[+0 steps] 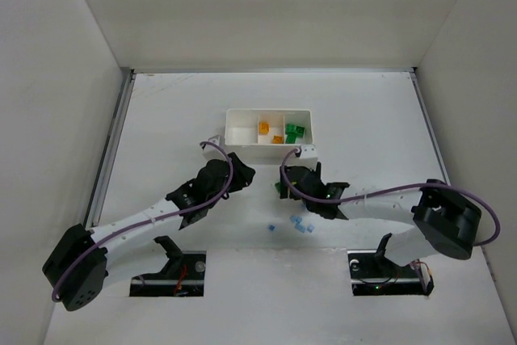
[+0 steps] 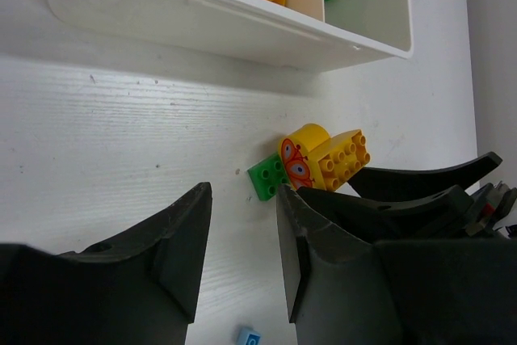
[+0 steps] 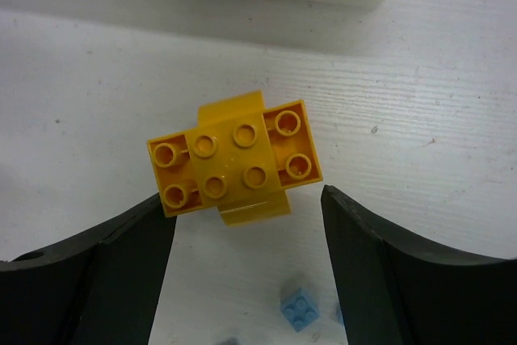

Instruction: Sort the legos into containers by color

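Brick, yellow [image 3: 234, 159], lies btwn right jaws, spread apart; left jaws apart too

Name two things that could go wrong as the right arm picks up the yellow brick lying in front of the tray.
1. A green brick appears to touch the yellow brick, so it may get dragged along into the wrong compartment of the tray.
2. The left gripper hovers close to the right gripper, whose jaws stand open around the yellow brick; the two arms could bump.
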### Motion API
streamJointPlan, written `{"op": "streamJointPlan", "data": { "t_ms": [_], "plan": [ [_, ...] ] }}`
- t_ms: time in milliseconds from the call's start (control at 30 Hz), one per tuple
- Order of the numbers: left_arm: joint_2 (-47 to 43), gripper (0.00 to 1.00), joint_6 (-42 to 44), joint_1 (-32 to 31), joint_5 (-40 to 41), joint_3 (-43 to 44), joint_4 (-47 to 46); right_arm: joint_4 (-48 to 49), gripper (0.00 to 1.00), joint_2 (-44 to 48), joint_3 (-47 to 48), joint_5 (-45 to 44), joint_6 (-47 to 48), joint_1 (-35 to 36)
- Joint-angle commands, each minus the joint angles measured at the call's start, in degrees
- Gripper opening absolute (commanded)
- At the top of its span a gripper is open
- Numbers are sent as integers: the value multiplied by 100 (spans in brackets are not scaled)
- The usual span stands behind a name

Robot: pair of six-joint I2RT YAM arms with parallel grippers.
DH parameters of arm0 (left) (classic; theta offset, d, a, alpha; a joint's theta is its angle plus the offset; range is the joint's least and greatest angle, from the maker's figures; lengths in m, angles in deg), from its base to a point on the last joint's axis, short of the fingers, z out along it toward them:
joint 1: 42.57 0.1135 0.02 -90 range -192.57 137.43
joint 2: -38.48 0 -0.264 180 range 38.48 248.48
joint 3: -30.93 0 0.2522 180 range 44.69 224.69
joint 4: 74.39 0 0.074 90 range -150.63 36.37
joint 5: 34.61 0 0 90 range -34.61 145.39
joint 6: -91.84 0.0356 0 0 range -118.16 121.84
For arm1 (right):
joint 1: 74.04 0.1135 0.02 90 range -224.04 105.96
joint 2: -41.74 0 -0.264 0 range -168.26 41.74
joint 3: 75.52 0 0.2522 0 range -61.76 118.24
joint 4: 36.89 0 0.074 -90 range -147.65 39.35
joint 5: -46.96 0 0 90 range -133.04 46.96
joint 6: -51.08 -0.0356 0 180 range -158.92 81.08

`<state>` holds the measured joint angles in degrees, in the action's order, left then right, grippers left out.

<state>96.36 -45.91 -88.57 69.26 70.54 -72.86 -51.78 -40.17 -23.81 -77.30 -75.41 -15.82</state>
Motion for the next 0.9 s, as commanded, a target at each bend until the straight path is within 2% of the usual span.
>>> {"op": "streamJointPlan", "data": {
  "t_ms": [0,67,167,300,500,567,600,700,767,867],
  "plan": [
    [-137,35,-156,16,11,-88,-175,297,77,-71,-25,-11,-271,80],
    [-111,35,-156,8,11,-88,-192,350,76,-115,-60,-19,-297,98],
    [-94,35,-165,-27,11,-80,-201,683,68,-176,-148,-2,-218,115],
    [-102,34,-191,-36,11,-88,-201,850,62,-343,-139,16,-165,124],
    [-85,34,-261,-63,11,-124,-227,1035,42,-572,-104,-308,-42,133],
    [-76,34,-296,-80,11,-150,-262,1096,40,-668,-78,-493,-42,177],
    [-67,34,-314,-80,11,-159,-280,1114,41,-712,-60,-555,-34,177],
    [-41,34,-349,-98,11,-176,-298,1088,62,-809,19,-704,-86,229],
    [-32,34,-358,-107,11,-185,-306,1132,72,-748,2,-862,-174,369],
    [-41,34,-323,-89,11,-168,-306,1044,82,-555,-69,-1170,-542,589]
  ]
}}
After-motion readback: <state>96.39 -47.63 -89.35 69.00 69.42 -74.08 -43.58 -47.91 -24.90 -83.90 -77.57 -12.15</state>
